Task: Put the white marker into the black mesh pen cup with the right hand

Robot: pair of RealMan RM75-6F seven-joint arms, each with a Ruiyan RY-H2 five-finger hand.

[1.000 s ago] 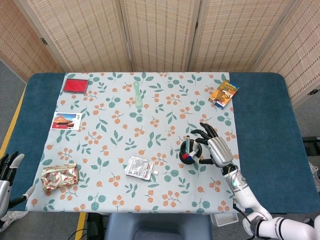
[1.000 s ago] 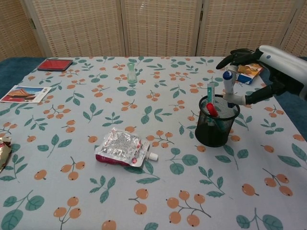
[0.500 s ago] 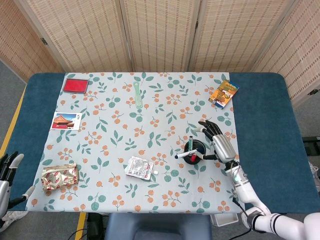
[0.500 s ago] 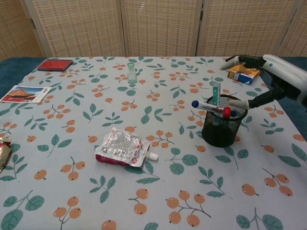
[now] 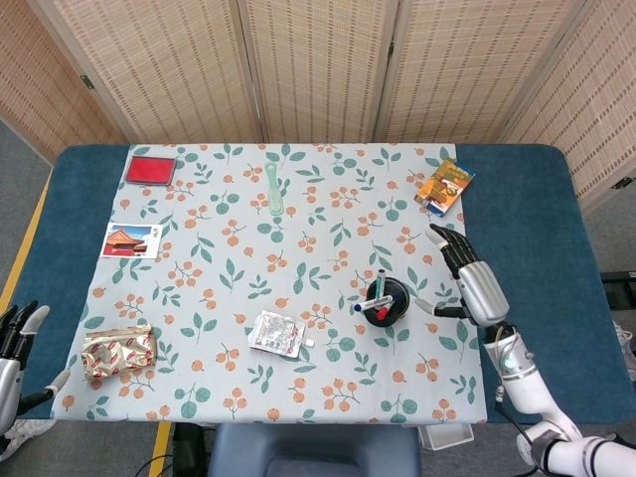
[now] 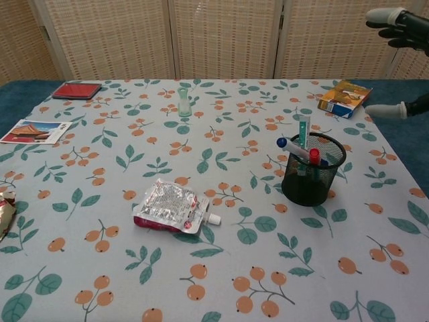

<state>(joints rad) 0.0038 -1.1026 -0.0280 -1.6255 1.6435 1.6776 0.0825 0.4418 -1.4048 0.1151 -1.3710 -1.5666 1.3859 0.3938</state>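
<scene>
The black mesh pen cup (image 5: 385, 302) (image 6: 312, 177) stands right of the table's middle. The white marker (image 6: 295, 148) with a blue cap leans inside it, its capped end poking out over the left rim, beside a red-capped pen and a teal one. My right hand (image 5: 473, 279) (image 6: 402, 27) is open, fingers spread, raised to the right of the cup and apart from it. My left hand (image 5: 14, 336) hangs open off the table's near left edge, holding nothing.
A silver pouch (image 5: 277, 333) lies left of the cup. An orange box (image 5: 444, 185) sits at the far right, a green spatula (image 5: 275, 189) at far centre, a red case (image 5: 150, 168) and a postcard (image 5: 131, 240) on the left, a snack bag (image 5: 119, 351) near left.
My right hand let go of the white marker, which dropped into the cup and settled leaning left. The hand then drew back to the right and upward, away from the cup.
</scene>
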